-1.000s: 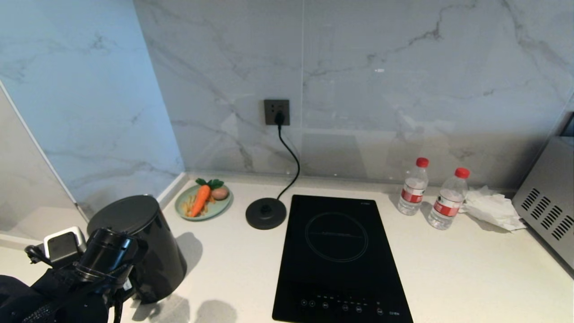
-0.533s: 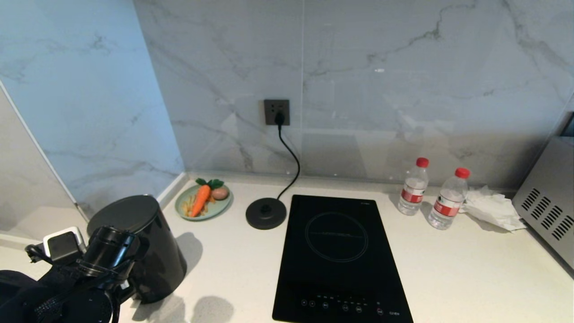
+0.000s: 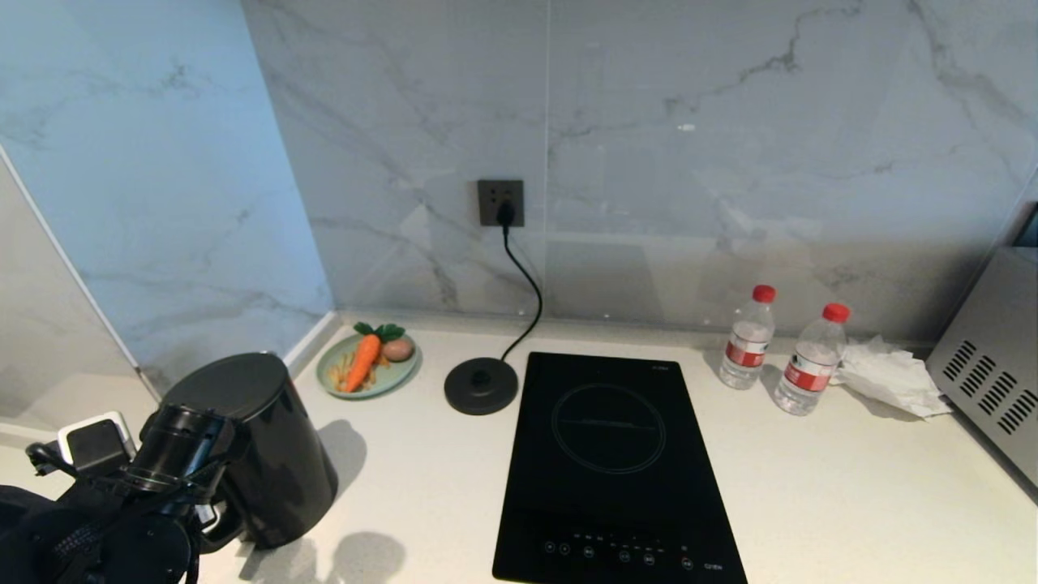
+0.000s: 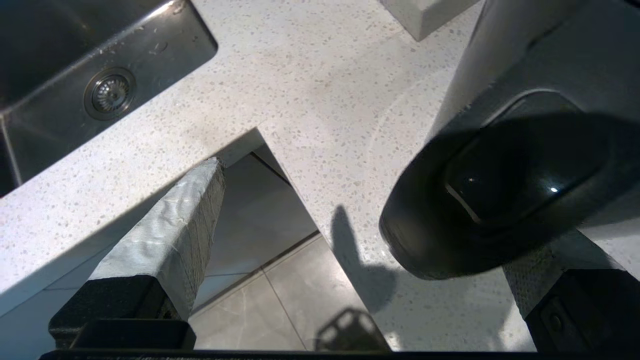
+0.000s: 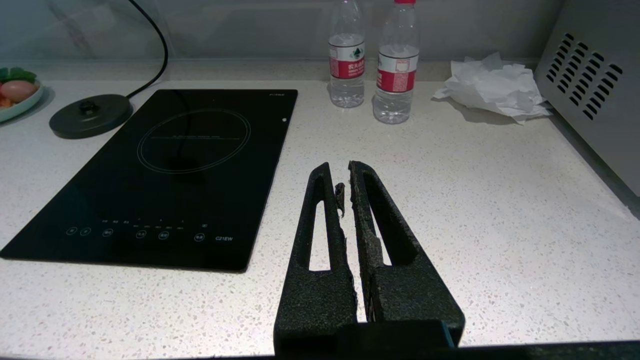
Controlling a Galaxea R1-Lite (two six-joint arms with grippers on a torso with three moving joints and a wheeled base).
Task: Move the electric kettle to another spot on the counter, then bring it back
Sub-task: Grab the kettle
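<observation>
Head view: electric kettle (image 3: 268,454) near counter (image 3: 851,487) front-left edge; left gripper (image 4: 350,240) spread beside handle.

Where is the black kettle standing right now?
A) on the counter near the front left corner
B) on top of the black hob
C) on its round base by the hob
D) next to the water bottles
A: the electric kettle stands on the counter, apart from its empty round base.
</observation>
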